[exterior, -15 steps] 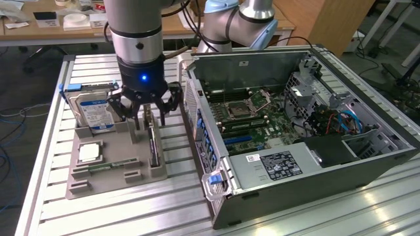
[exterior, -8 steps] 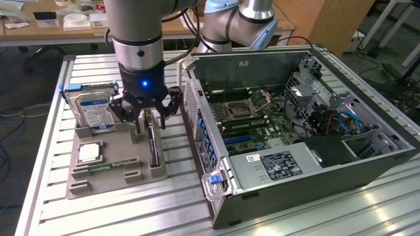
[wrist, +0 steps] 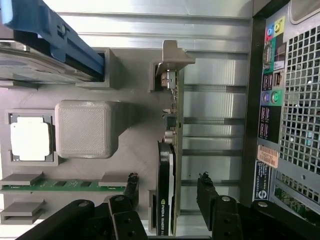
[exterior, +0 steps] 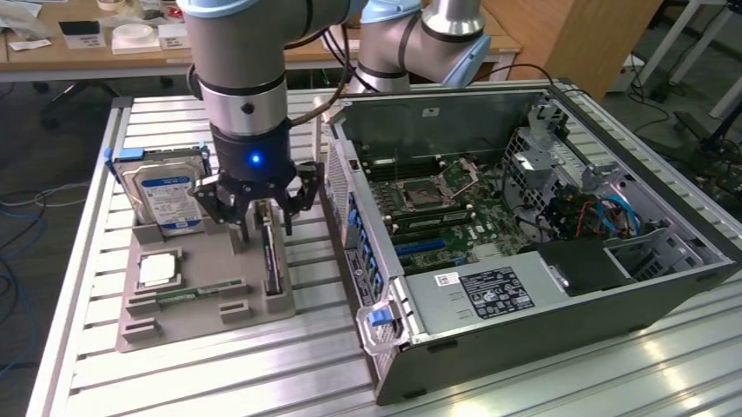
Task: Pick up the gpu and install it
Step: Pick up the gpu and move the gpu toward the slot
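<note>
gripper (exterior: 264, 228) is hanging wide open, straddling the gpu (exterior: 271, 265) standing upright at the holder tray's (exterior: 186, 326) edge nearest the pc case (exterior: 522, 287); guessing a lopsided squeeze is going to tilt it, jamming its slot

My gripper (wrist: 167, 181) is looking matt black, like hard plastic or coated metal. The gpu (wrist: 165, 200) is showing a glossy black shroud and a dull grey metal bracket (wrist: 175, 54). The holder (wrist: 82, 129) is reading as matt grey plastic with a fine grainy texture. The cpu (wrist: 30, 136) lid is shining as smooth pale metal. The table (exterior: 232, 382) is gleaming as ribbed brushed aluminium, and the case (exterior: 579, 339) is wearing dark painted sheet metal.
</note>
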Tool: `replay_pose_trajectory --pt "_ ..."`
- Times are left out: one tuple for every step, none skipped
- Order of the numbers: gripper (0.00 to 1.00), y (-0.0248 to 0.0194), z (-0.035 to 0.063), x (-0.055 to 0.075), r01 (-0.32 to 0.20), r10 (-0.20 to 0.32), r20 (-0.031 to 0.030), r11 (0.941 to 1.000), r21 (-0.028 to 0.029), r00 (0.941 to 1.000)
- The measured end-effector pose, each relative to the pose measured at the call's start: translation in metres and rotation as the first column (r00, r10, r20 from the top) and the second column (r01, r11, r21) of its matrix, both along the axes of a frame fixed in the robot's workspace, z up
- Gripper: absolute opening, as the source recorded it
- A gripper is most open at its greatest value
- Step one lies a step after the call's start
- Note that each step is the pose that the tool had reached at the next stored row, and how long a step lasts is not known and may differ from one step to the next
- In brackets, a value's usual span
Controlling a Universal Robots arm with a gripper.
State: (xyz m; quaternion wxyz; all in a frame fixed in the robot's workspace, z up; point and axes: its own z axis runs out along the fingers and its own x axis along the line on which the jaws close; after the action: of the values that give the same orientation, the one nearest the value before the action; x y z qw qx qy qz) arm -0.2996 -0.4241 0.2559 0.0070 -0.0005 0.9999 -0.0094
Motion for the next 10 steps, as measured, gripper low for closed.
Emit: replay_pose_trajectory --pt "0.59 0.0000 -0.0014 0.000 0.001 -0.001 0.0005 1.0000 -0.0005 1.0000" --pt "0.59 0.0001 -0.0027 0.000 0.003 -0.003 0.0009 1.0000 -0.0012 1.0000" --pt "0.59 0.0000 -0.0040 0.000 0.007 -0.007 0.0014 1.0000 -0.0018 1.0000" --pt "0.59 0.0000 -0.0052 0.000 0.012 -0.012 0.0016 0.9999 -0.0020 0.9999" --pt "0.59 0.0000 -0.0063 0.000 0.017 -0.017 0.0016 0.9998 -0.0022 0.9998" --pt "0.59 0.0001 -0.0074 0.000 0.024 -0.024 0.0016 0.9997 -0.0023 0.9997" --pt "0.59 0.0000 -0.0087 0.000 0.031 -0.031 0.0017 0.9995 -0.0026 0.9995" --pt "0.59 0.0000 -0.0099 0.000 0.039 -0.039 0.0017 0.9992 -0.0029 0.9992" --pt "0.59 0.0000 -0.0111 0.000 0.046 -0.046 0.0017 0.9990 -0.0031 0.9990" --pt "0.59 0.0000 -0.0128 0.000 0.050 -0.050 0.0018 0.9987 -0.0033 0.9987"
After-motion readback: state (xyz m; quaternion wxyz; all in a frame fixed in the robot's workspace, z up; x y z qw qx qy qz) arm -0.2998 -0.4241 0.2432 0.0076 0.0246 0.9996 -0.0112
